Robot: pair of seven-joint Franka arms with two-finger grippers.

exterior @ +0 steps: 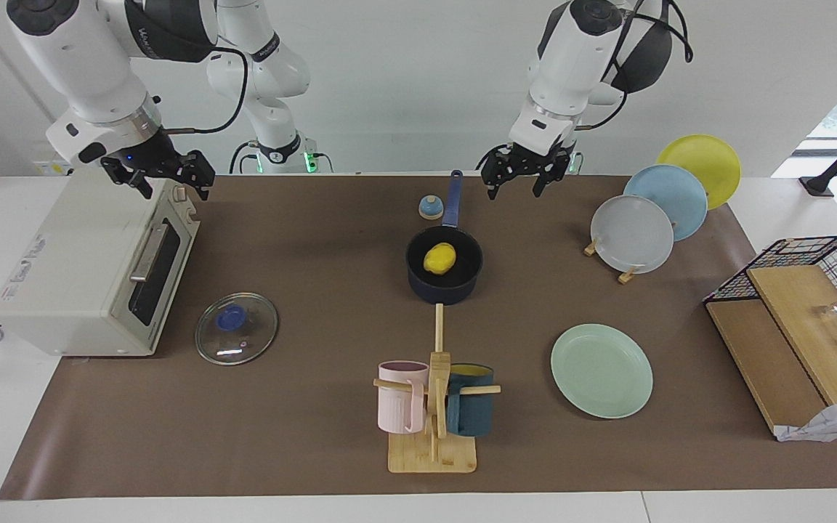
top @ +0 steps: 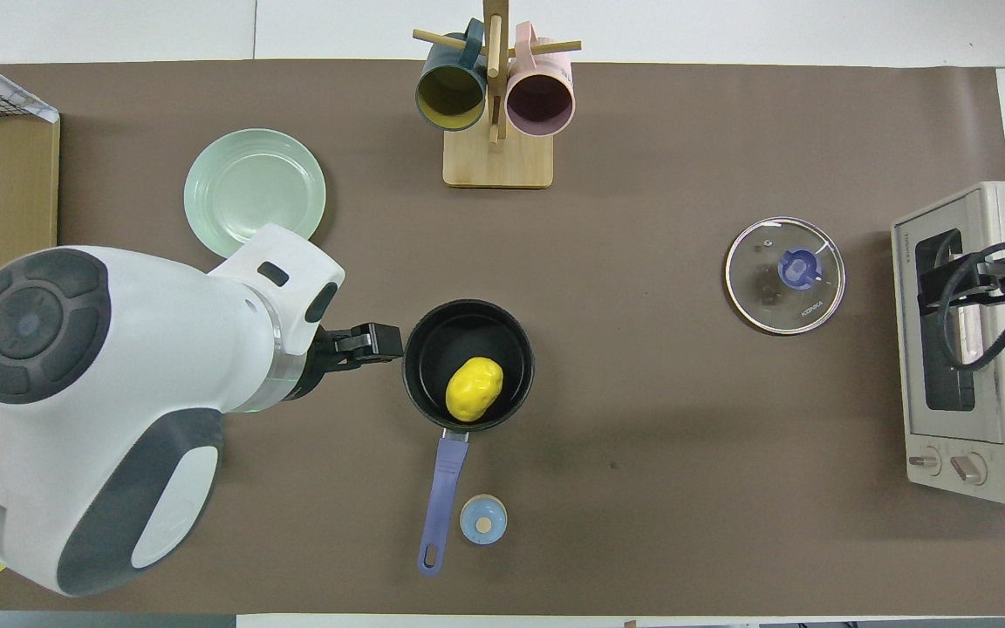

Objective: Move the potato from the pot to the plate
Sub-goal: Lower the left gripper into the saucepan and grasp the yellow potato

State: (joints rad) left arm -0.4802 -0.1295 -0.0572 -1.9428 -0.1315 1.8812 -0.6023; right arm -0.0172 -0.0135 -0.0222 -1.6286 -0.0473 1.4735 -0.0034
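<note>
The yellow potato [exterior: 439,258] [top: 473,389] lies in the dark navy pot [exterior: 455,289] [top: 468,331] at mid-table; the pot's blue handle [exterior: 453,196] points toward the robots. The mint-green plate [exterior: 601,370] [top: 255,190] lies bare, farther from the robots, toward the left arm's end. My left gripper [exterior: 524,185] [top: 376,342] is open and empty, raised over the mat beside the pot. My right gripper [exterior: 171,181] [top: 965,279] is open and empty, raised over the toaster oven [exterior: 91,269], where the arm waits.
A glass lid [exterior: 236,328] lies beside the oven. A mug rack [exterior: 433,396] with two mugs stands farther out than the pot. A small blue round piece [exterior: 431,208] sits by the handle. Racked plates [exterior: 633,232] and a wire basket [exterior: 811,290] stand at the left arm's end.
</note>
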